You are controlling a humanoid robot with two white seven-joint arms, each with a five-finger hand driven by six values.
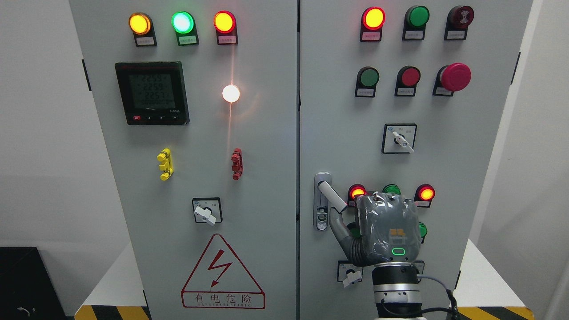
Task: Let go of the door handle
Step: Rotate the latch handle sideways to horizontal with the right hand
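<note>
One right hand (386,231) in play, just right of the door handle (333,198). Thumb under the lever; fingers hidden, can't tell grip. Should open fully, back straight off, avoid the lamps.

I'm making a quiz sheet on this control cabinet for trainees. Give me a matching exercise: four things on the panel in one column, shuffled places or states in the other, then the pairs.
Things:
1. door handle
2. digital meter
3. mushroom stop button
4. warning triangle

Places or states:
A. upper right of the right door
B. lower part of the left door
C. swung out, tilted, beside the right hand
D. upper left of the left door

Pairs: 1-C, 2-D, 3-A, 4-B
</note>
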